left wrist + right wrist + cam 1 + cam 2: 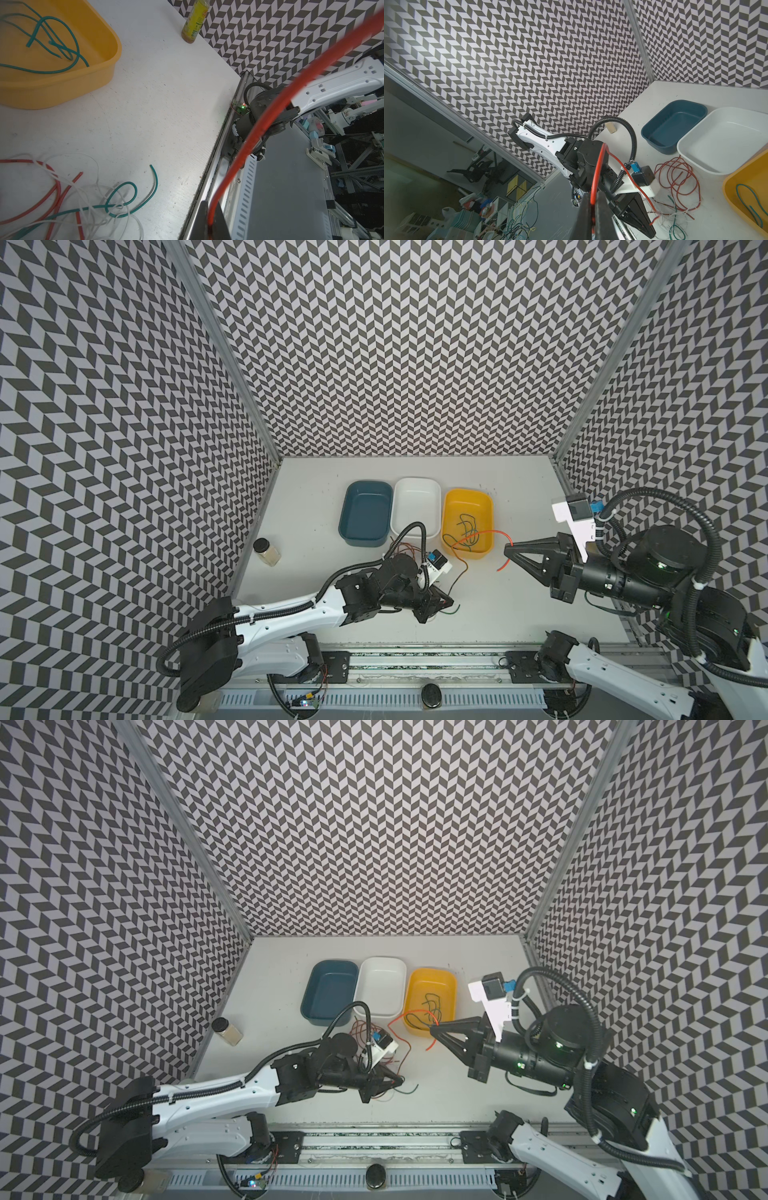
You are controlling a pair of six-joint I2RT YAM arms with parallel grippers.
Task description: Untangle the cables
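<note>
Three tubs (415, 506); left gripper (451, 602), right gripper (508, 549), both on one red cable (594, 187).

Our right gripper (508, 551) pinches a thin red cable (498, 532), which arches over the near corner of the yellow plastic tub (465, 491).

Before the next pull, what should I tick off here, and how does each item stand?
1. The right gripper shut on the red cable: ok.
2. The left gripper shut on that same red cable: ok, going by both wrist views.
3. The red cable free of the tangle on the table: cannot tell.
4. The green cable out of the tangle: not ok, it loops through it.
5. The blue tub and white tub free to receive: ok.
</note>
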